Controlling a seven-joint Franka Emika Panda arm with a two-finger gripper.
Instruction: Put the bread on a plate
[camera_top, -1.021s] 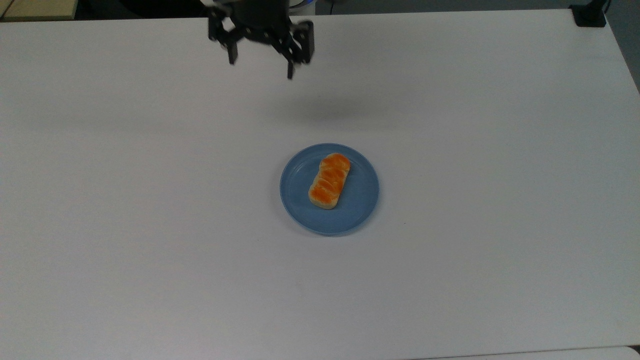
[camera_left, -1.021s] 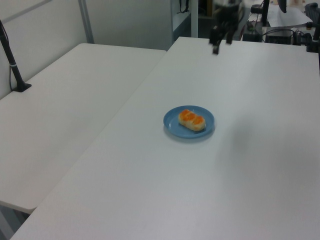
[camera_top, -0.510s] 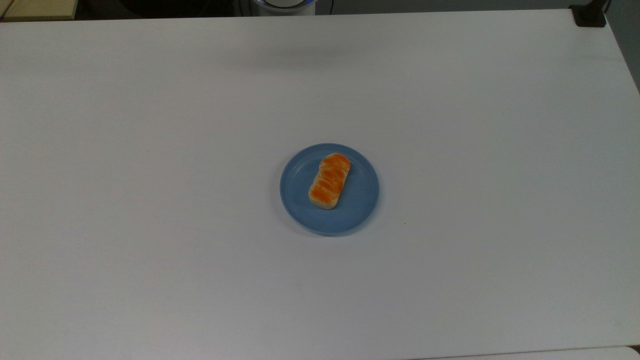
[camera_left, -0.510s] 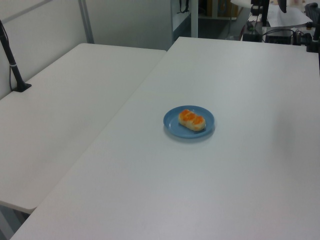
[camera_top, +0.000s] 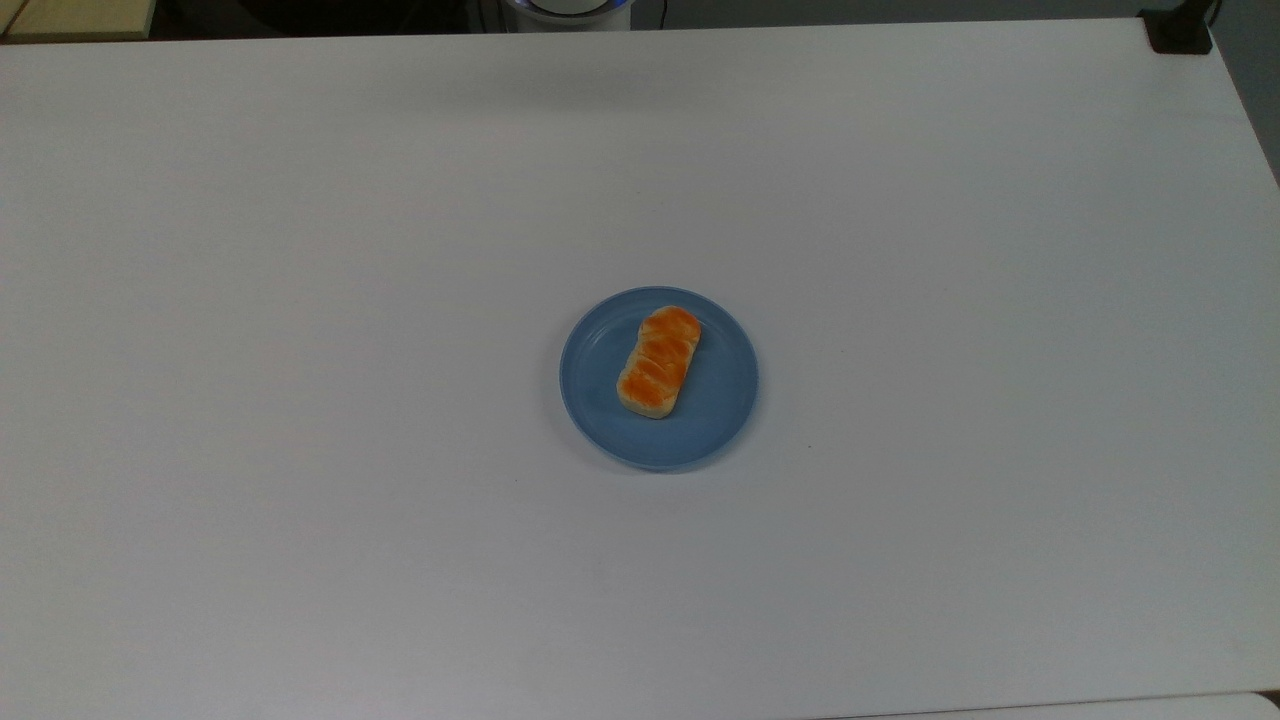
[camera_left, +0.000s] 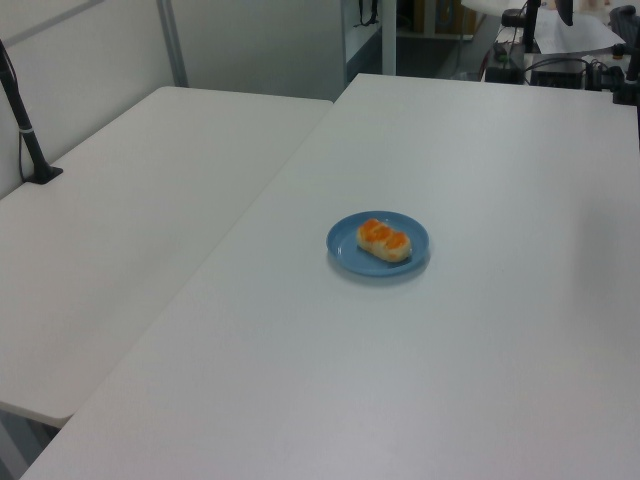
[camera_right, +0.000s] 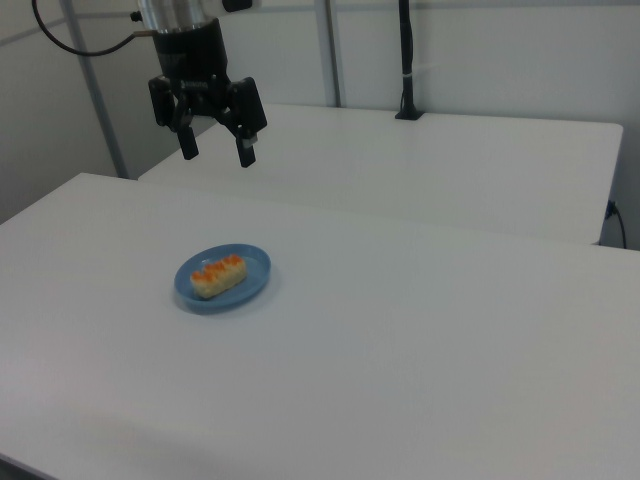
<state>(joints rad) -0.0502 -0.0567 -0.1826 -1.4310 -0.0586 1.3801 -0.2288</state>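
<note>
The bread (camera_top: 659, 362), an oblong loaf with an orange-brown ridged top and pale sides, lies on the round light-blue plate (camera_top: 720, 410) in the middle of the white table. The left view shows the bread (camera_left: 384, 240) on the plate (camera_left: 345, 245) too, and so does the right view, with the bread (camera_right: 218, 276) resting inside the plate (camera_right: 252, 272). High above the table and well clear of the plate, my black gripper (camera_right: 216, 153) hangs open with nothing between its fingers, up and slightly to the right view's left of the plate.
A second white table (camera_left: 120, 240) adjoins on the left view's left, with a black post (camera_left: 25, 130) clamped to it. Cables and equipment (camera_left: 560, 65) sit past the table's far end. A black clamp (camera_top: 1178, 30) holds the top view's upper right corner.
The gripper has risen out of the top and left views, where it hung at the far edge one second ago. Bread and plate have not moved.
</note>
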